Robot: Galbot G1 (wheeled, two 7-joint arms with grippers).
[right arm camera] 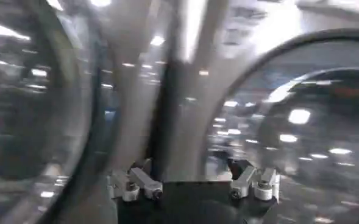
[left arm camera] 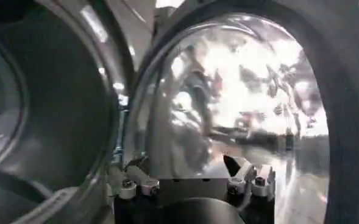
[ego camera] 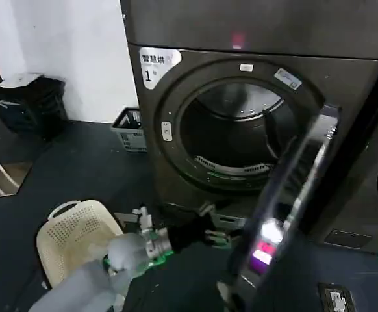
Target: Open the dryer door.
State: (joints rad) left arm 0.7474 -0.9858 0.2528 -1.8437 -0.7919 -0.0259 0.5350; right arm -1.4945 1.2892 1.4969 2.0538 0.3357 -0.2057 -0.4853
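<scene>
Head view: the door [ego camera: 286,201] stands swung wide on the dryer's [ego camera: 254,39] right, seen nearly edge-on, with the drum [ego camera: 238,133] bare behind it. The left hand [ego camera: 216,235] reaches low toward the dryer's base, near the door's lower edge; the hand is open. A cream basket [ego camera: 78,237] sits on the dark floor [ego camera: 78,169] beside the arm, a grey crate [ego camera: 130,130] stands against the white wall [ego camera: 78,45], and a black bin [ego camera: 26,107] lies farther left.

Left wrist view: the door's glass [left arm camera: 240,97] bulges just beyond the left hand's open fingers [left arm camera: 133,181], with the drum rim alongside.

Right wrist view: the right hand's fingers [right arm camera: 252,182] are spread before blurred curved chrome rings [right arm camera: 75,103].
</scene>
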